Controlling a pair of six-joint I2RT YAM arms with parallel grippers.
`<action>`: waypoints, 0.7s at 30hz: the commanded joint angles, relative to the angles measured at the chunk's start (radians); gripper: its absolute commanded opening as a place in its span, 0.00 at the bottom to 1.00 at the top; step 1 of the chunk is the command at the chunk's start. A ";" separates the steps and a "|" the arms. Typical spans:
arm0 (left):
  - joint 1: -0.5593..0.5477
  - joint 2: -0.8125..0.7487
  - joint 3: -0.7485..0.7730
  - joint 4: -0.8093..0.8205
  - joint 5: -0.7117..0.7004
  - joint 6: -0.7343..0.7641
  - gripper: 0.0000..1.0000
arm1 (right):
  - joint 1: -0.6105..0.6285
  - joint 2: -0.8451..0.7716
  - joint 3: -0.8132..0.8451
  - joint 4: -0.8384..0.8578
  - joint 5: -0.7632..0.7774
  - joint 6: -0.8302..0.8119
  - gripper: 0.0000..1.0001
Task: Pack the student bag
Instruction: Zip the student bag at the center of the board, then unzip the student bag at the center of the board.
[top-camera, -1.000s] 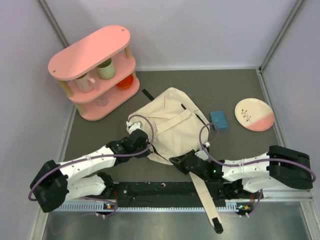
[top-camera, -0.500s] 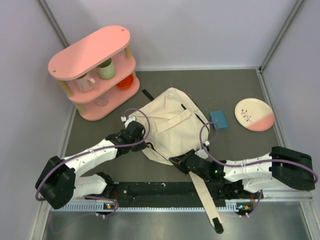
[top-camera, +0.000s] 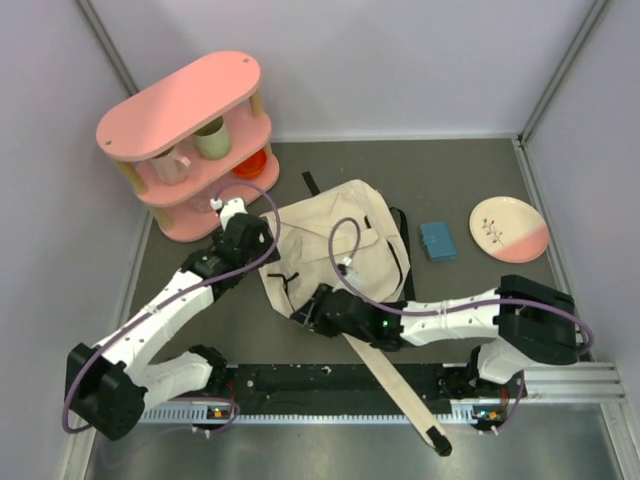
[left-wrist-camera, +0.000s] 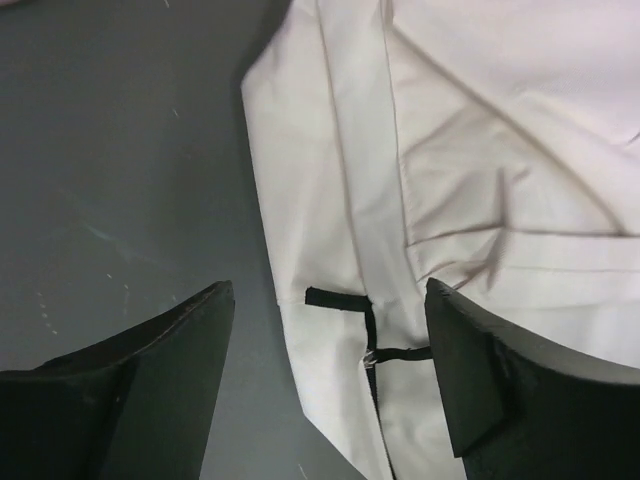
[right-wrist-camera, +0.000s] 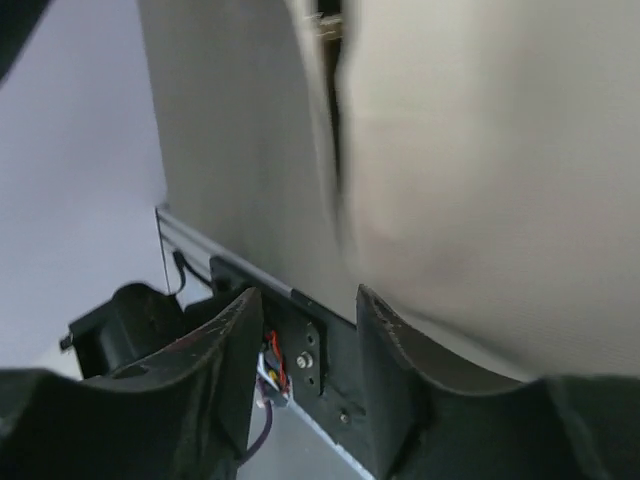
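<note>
One student bag (top-camera: 318, 215), one plate (top-camera: 508, 229), one blue case (top-camera: 437, 241), one shelf (top-camera: 180, 100) — two mugs (top-camera: 210, 138), one orange bowl (top-camera: 252, 163).

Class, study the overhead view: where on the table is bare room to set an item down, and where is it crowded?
Bare: the far strip of table behind the student bag, between pink shelf and plate; also the patch nearer than the blue case and plate. Crowded: near centre, where bag, strap, left arm and right arm meet.
</note>
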 joint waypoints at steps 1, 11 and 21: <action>0.025 -0.069 0.089 -0.100 -0.090 0.070 0.84 | 0.008 0.018 0.199 -0.101 -0.144 -0.380 0.47; 0.040 -0.094 0.142 -0.041 0.075 0.145 0.99 | -0.199 -0.474 0.078 -0.399 0.102 -0.700 0.89; 0.039 0.070 0.149 0.146 0.345 0.122 0.98 | -0.830 -0.266 0.078 -0.461 -0.363 -0.783 0.88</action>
